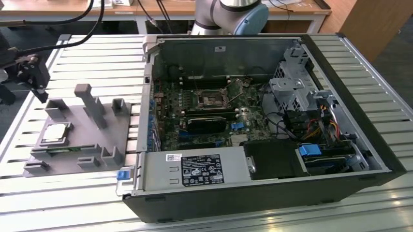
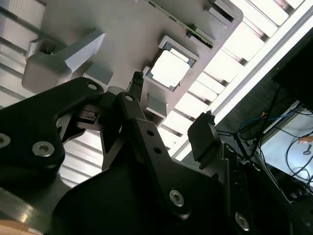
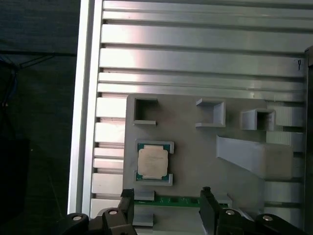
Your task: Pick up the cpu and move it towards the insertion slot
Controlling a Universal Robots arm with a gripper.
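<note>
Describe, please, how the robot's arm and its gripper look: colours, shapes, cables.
The arm is silvery grey with rounded joints and a light blue cap. The gripper is matt black, built of angular linked plates fastened by silver screws; its two fingers are slim and dark. Black cables run to it.

My fingers (image 3: 207, 210) are black and matt, and the screw heads (image 2: 43, 148) on the links behind them are bright steel. Just ahead of my fingertips, the cpu (image 3: 152, 163) has a smooth silvery metal top with a soft shine. The fixture (image 3: 195, 147) around it is grey matt plastic. The table (image 3: 195, 49) beneath is ribbed bare metal, quite glossy. Far from my fingers, the insertion slot (image 1: 212, 99) has a shiny metal frame.
</note>
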